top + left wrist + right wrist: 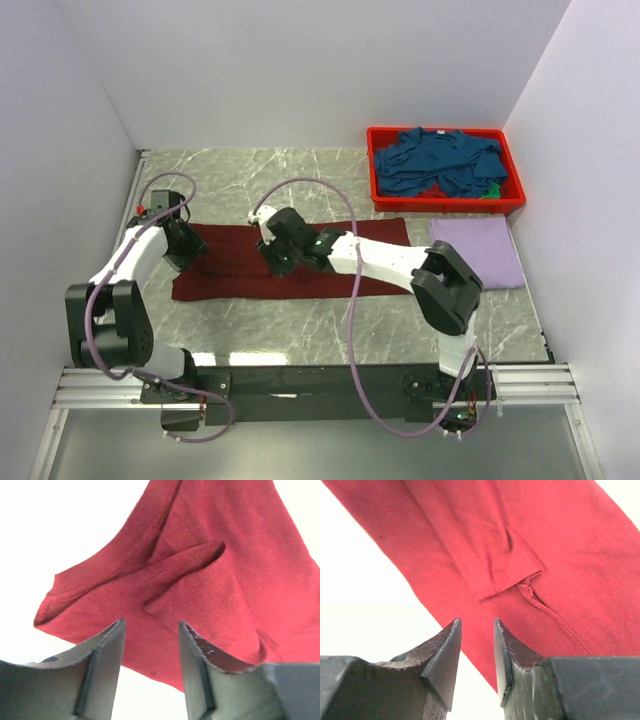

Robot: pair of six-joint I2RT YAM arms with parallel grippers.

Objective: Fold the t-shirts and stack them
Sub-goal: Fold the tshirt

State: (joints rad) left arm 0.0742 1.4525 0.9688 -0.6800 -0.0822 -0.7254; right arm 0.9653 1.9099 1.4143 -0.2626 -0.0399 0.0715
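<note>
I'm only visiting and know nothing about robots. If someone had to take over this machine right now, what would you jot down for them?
Left fingers: open, holding nothing, at the left end of the maroon shirt.
Right fingers: open, holding nothing, near that shirt's middle.
Where things are: the maroon shirt lies on the table, folded into a long strip. The lavender shirt lies to its right as a flat rectangle and looks folded. The teal shirts are heaped in the red bin.
To do: finish folding the maroon shirt, fold the teal ones, stack everything.
</note>
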